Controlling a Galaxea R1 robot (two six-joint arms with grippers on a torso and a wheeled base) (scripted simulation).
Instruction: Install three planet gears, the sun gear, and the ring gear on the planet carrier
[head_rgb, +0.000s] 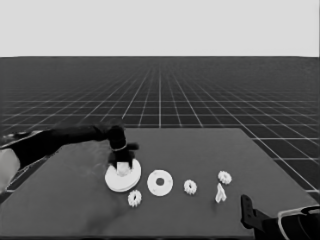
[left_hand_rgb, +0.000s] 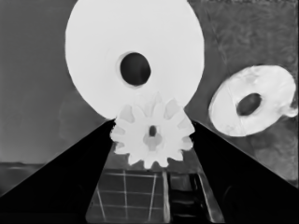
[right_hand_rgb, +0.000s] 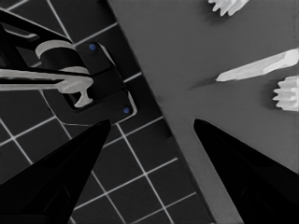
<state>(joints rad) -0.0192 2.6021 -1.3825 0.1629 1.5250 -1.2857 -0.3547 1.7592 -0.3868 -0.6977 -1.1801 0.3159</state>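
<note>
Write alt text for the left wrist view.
The left gripper holds a small toothed gear between its two black fingers, above the larger round part. The smaller round part lies beside it on the dark table.

You can count two round parts with a centre hole: one larger (head_rgb: 123, 176) and one smaller (head_rgb: 160, 183). You have four gears in all: three lie on the surface (head_rgb: 134, 198) (head_rgb: 190, 187) (head_rgb: 224, 177), and one (left_hand_rgb: 153, 133) shows between the left fingers. There is one thin white piece (head_rgb: 220, 193). You see two arms.
</note>
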